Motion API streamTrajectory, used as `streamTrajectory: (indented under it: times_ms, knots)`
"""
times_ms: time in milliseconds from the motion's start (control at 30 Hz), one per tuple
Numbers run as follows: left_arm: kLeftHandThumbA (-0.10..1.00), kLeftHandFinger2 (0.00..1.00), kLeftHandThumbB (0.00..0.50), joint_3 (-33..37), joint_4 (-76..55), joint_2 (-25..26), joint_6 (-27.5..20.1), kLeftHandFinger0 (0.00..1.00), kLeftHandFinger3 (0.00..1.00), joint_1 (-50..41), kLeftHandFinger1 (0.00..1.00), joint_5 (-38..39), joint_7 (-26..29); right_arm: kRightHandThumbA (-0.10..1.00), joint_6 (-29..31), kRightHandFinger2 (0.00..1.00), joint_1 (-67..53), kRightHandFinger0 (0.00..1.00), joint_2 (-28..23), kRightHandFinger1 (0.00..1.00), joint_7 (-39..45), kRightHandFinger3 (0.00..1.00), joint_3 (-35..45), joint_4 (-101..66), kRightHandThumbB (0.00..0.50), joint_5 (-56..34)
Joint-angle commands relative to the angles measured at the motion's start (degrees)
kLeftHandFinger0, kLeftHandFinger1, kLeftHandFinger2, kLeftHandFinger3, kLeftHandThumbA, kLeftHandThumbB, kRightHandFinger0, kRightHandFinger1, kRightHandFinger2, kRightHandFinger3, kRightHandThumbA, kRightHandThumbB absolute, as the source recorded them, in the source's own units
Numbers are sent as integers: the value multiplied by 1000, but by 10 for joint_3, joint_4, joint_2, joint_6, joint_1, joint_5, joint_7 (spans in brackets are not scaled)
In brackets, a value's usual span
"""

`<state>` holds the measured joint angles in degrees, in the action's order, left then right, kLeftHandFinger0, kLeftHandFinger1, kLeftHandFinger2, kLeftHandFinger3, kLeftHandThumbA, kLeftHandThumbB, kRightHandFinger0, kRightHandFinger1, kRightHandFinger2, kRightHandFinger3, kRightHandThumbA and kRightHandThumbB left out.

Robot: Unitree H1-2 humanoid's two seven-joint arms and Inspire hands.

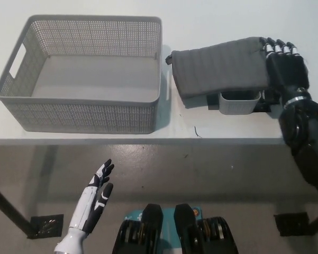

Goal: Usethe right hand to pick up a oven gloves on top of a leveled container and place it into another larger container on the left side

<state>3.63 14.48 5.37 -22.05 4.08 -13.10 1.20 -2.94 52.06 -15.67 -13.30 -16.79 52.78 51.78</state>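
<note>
Big grey basket (84,114) sits on table's (238,129) left half; oven glove (219,69) lies draped over small container (239,103) nr right edge. Right hand (284,66) lies on glove's right end, whether fingers grip it can't be told. Left hand (98,198) hangs below table's front edge, fingers spread, holding nothing.

White left hand (95,198) has black-tipped fingers (107,168); right hand (285,66) black.

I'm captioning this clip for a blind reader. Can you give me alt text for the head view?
The black right hand lies on the right end of a grey oven glove draped over a small grey container. A larger grey mesh basket sits to its left; the white left hand hangs open below the table edge.
</note>
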Motion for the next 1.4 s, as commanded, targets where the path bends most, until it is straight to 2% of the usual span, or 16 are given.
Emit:
streamTrajectory:
  times_ms: [0, 67, 133, 167, 200, 233, 267, 300, 367, 433, 767, 867, 933, 1033, 1167, 1367]
  knots:
    - [1000, 1000, 100, -3, -8, -2, -23, 1000, 1000, 9, 1000, -10, 20, 1000, 38, 1000, 69, 1000, 6, 1000, -76, 1000, -14, 68, 335, -19]
    - [1000, 1000, 98, -4, -6, -2, -22, 1000, 1000, 12, 1000, -10, 20, 980, 71, 1000, 81, 1000, 13, 1000, -135, 1000, -15, 112, 330, -29]
    - [1000, 1000, 100, -5, -5, -3, -22, 1000, 1000, 12, 1000, -7, 20, 670, 76, 963, 88, 1000, 17, 951, -180, 1000, -24, 137, 278, -23]
    - [1000, 1000, 101, -5, -5, -3, -22, 1000, 1000, 13, 1000, -7, 19, 387, 79, 727, 92, 705, 18, 676, -208, 797, -30, 150, 250, -17]
    - [1000, 1000, 101, -5, -8, -3, -19, 1000, 1000, 13, 1000, -7, 18, -44, 83, 447, 96, 193, 20, 306, -252, 470, -32, 166, 238, -15]
    - [1000, 1000, 101, -5, -8, -3, -19, 1000, 1000, 13, 1000, -7, 18, -88, 84, 430, 97, 143, 21, 291, -261, 434, -32, 171, 236, -16]
    - [1000, 1000, 98, -4, -11, -2, -17, 1000, 1000, 12, 1000, -8, 17, -100, 100, 270, 95, 6, 20, 38, -288, 256, -29, 173, 243, -20]
    - [1000, 1000, 95, -4, -11, -2, -17, 1000, 1000, 12, 1000, -7, 15, -100, 103, 306, 94, 1, 19, 34, -291, 316, -28, 172, 217, -23]
    - [1000, 1000, 94, -5, -11, 0, -16, 1000, 1000, 13, 1000, -4, 13, -100, 138, 730, 91, 0, 15, 244, -288, 719, -20, 170, 189, -39]
    - [1000, 1000, 91, -5, -9, 0, -18, 1000, 1000, 14, 1000, -5, 14, -100, 143, 774, 92, 0, 12, 328, -289, 891, -20, 174, 159, -42]
    - [1000, 1000, 102, -5, -2, -3, -23, 1000, 1000, 18, 1000, -4, 15, -100, 182, 823, 94, 0, -2, 393, -346, 865, -34, 187, 194, -43]
    - [1000, 1000, 102, -6, -4, -2, -19, 1000, 1000, 18, 1000, -7, 16, -100, 184, 768, 100, 0, -9, 316, -378, 737, -35, 165, 177, -39]
    - [1000, 1000, 102, -6, -4, -1, -17, 1000, 1000, 18, 1000, -12, 18, -100, 181, 748, 103, 0, -14, 289, -384, 725, -34, 148, 167, -39]
    - [1000, 1000, 101, -7, -5, -2, -18, 1000, 1000, 18, 1000, -10, 17, -100, 152, 714, 112, 0, -33, 279, -396, 663, -25, 67, 213, -25]
    - [1000, 1000, 90, -8, -9, -2, -21, 1000, 1000, 10, 1000, -10, 18, -100, 128, 770, 104, 0, -44, 389, -339, 852, -5, -37, 185, -38]
    - [1000, 1000, 116, -7, -16, -4, -17, 1000, 1000, -1, 1000, -7, 14, -100, 108, 698, 90, 0, -52, 309, -298, 740, 21, -181, 208, -39]
